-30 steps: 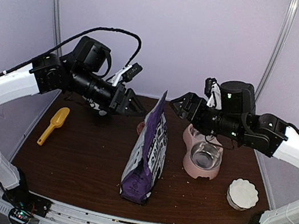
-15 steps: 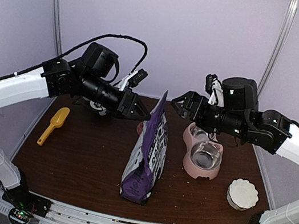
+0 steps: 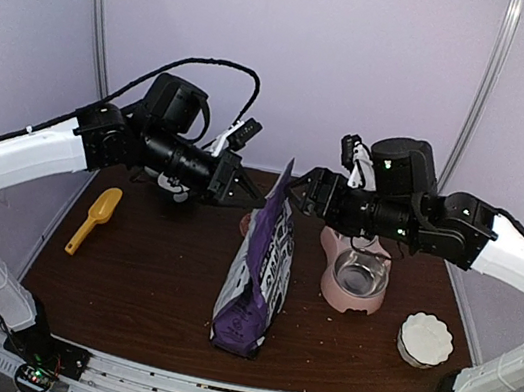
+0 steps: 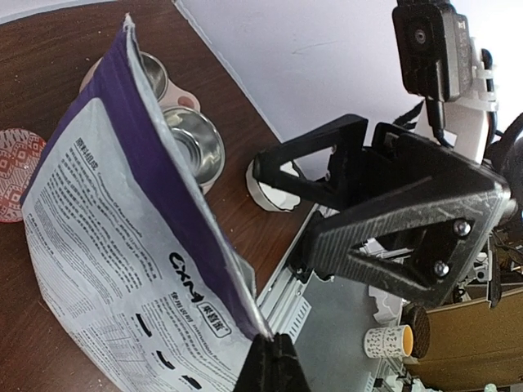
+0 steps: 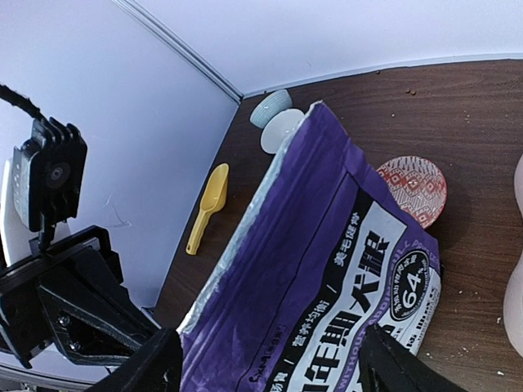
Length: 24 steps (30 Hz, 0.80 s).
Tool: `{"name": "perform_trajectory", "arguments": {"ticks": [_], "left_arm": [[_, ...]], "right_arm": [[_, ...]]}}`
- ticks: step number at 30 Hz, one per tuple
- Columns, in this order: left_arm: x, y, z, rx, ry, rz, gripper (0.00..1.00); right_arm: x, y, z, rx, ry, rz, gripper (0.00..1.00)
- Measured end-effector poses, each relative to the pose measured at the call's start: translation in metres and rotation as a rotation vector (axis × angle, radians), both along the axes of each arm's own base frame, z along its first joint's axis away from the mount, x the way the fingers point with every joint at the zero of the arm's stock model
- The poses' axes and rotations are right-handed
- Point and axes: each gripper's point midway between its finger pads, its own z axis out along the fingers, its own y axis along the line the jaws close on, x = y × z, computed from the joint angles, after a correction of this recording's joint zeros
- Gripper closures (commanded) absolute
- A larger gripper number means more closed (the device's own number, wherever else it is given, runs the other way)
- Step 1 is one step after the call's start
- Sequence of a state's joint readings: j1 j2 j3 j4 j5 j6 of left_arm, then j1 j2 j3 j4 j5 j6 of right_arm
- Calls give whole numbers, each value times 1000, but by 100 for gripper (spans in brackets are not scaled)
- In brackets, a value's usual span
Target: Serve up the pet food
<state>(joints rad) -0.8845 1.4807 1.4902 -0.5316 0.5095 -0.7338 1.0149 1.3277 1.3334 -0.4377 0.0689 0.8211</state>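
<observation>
**Desk:** Which step is this?

**Field:** Opening the bag, by my reading. The purple puppy-food bag [image 3: 256, 276] stands upright mid-table, with both arms meeting at its top edge from opposite sides.

**Desk:** And the grippers?

**Field:** The left gripper [image 3: 253, 199] has its jaws pressed together, apparently pinching the bag's top edge. Its wrist view shows that edge running straight into the closed tips. The right gripper [image 3: 299, 192] is spread wide. The bag's upper corner sits just beyond its fingers, unclamped.

**Desk:** Where is the pet food?

**Field:** None is on show. The pink double feeder [image 3: 352, 291] sits just right of the bag, and its near steel bowl shows no kibble. I judge the food to be inside the bag.

**Desk:** What does the next move call for?

**Field:** The right jaws should close on the far side of the mouth. The arms can then draw apart gently enough to open it without toppling the bag. The yellow scoop [image 3: 94, 218] lies well apart on the left, untouched
</observation>
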Motion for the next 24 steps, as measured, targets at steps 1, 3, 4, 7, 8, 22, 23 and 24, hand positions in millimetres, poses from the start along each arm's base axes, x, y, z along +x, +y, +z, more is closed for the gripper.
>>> {"name": "perform_trajectory", "arguments": {"ticks": [1,3,4,7,8,22,23,24], "left_arm": [[0,0,0,-1,1,-2,100],[-1,0,0,-3,1,-4,100],[-1,-1,1,-5,1,-6,100],[-1,-1,0,-8,2,-10,100],[-1,-2,0,-9,2,-12,100],[-3,-4,0,-28,0,-29,100],[-3,-4,0,-28,1,-30,100],[-3,-4,0,-28,1,-30,100]], "right_arm": [[0,4,0,0,1,7,31],[0,11,-1,5,6,15,37],[0,14,-1,9,10,18,39],[0,20,-3,15,23,26,42],[0,21,-3,16,21,28,43],[3,32,-6,21,29,44,66],[3,33,-6,21,27,48,72],[2,34,-6,22,27,51,77]]}}
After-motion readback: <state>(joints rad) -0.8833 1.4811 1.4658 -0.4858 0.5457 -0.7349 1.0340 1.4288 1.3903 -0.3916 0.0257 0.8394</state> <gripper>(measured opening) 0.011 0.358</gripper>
